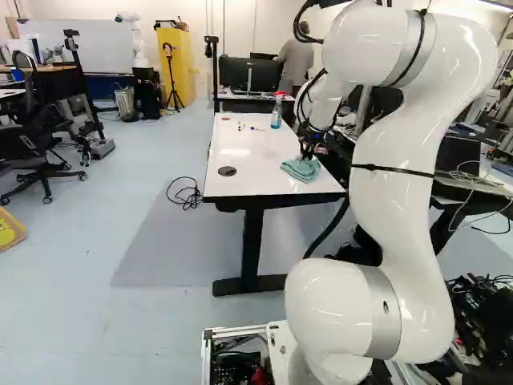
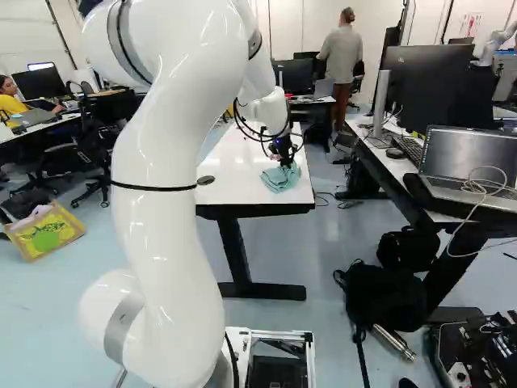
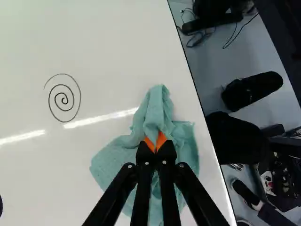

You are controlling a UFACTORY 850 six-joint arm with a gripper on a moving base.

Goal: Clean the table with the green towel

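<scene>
Spray bottle beyond towel, dark disc across table; pincer pinched together on towel.

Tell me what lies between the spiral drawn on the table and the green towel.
Just bare white tabletop, crossed by a streak of reflected light, between the spiral and the towel; the wrist view shows it.

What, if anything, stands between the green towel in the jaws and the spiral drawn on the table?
Nothing visible does: only the tabletop itself lies between the towel, pinched in the jaws, and the spiral.
</scene>
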